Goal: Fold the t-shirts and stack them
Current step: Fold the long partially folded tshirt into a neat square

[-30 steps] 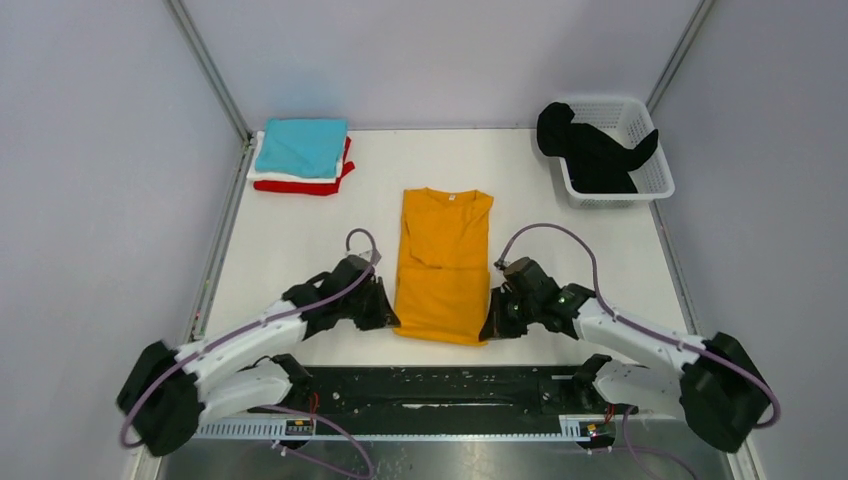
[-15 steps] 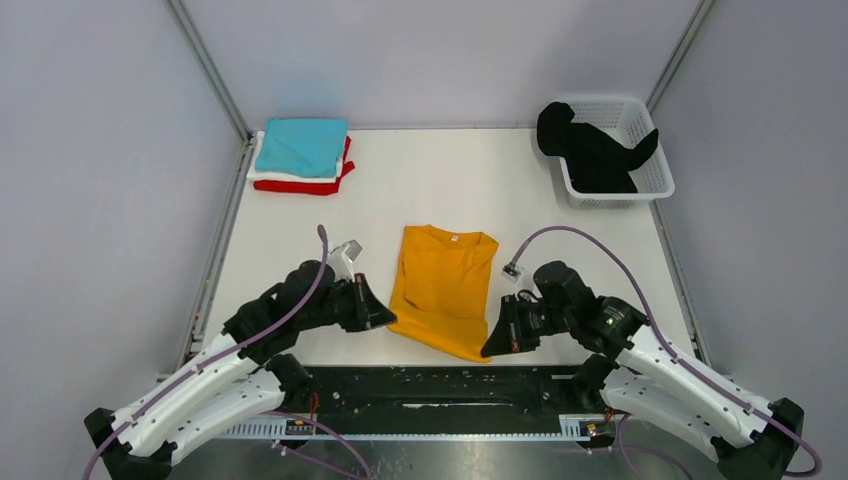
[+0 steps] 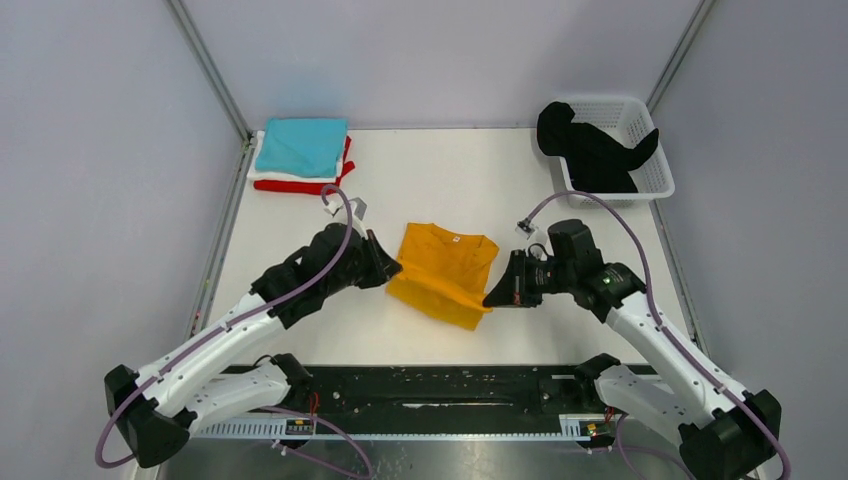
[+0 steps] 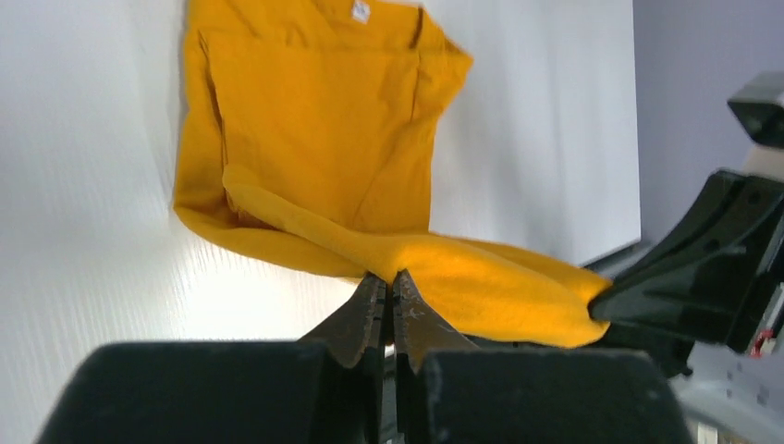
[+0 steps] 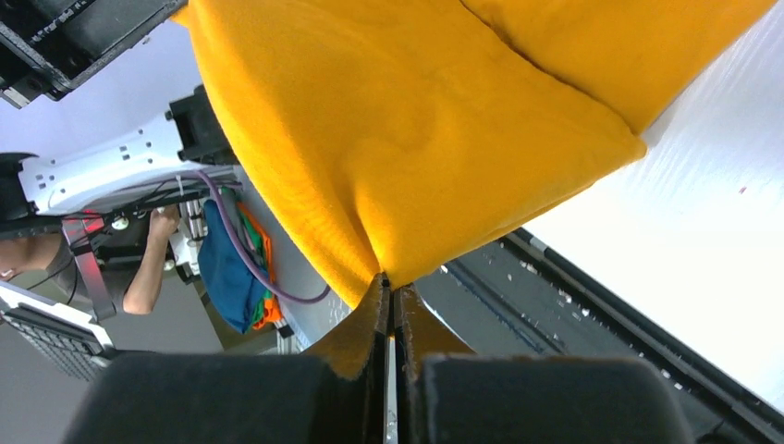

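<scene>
Hem of the mustard-orange t-shirt point(image 3: 445, 278) is raised off the white table point(image 3: 440, 170) near its middle, while the collar end lies flat toward the far side. The left gripper point(image 3: 392, 270) pinches the left hem corner, jaws closed to a sliver on the cloth. The right gripper point(image 3: 492, 298) grips the right corner the same way.

At the far left corner sits a folded stack: teal t-shirt point(image 3: 300, 146) on white t-shirt point(image 3: 268, 177) on red t-shirt point(image 3: 300, 187). A black t-shirt point(image 3: 590, 155) slumps over the lattice basket point(image 3: 655, 170) at the far right.

The hold is only a thin bite, so a corner could likely slip free mid-fold. The sagging middle may bunch, and uneven travel of the two arms would skew the fold.

A small white neck label point(image 4: 361, 11) shows at the collar; its writing is too small to read.
</scene>
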